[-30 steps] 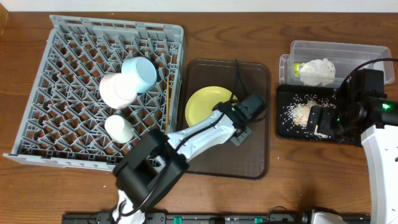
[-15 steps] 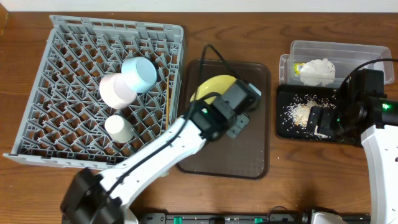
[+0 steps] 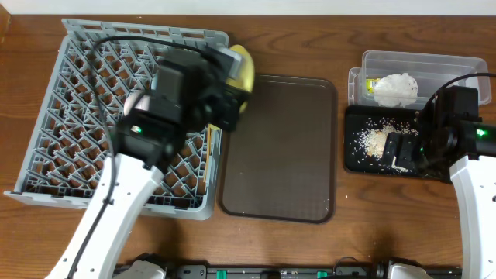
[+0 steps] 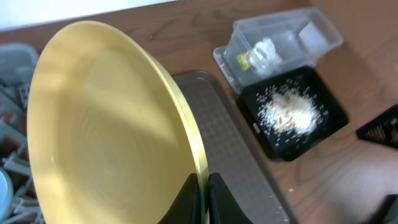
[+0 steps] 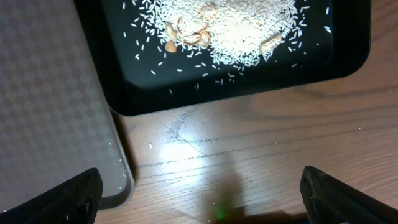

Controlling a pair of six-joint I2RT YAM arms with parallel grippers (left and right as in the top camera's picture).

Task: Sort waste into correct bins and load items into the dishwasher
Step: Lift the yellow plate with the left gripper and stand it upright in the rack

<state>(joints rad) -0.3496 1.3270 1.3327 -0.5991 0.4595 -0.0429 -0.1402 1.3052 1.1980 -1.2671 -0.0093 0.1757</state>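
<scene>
While the left gripper (image 4: 203,198) pinches the yellow plate (image 4: 106,124) by its rim, standing it on edge over the right side of the grey rack (image 3: 77,124), I'd worry about that thin hold: the plate could swivel or slip and clatter onto the pegs or the brown tray (image 3: 279,147). Right gripper (image 5: 205,202) hangs spread open, empty, by the black tray (image 5: 348,62). No writing reads (the wrapper (image 4: 244,60) is too blurred).

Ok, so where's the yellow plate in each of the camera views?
Overhead: the plate is tilted up at the upper right corner of the rack.
Left wrist: the plate fills the left half, its rim pinched in the left gripper at bottom centre.
Right wrist: not in view.
Shared landmark: the black tray of rice shows in all three.
</scene>
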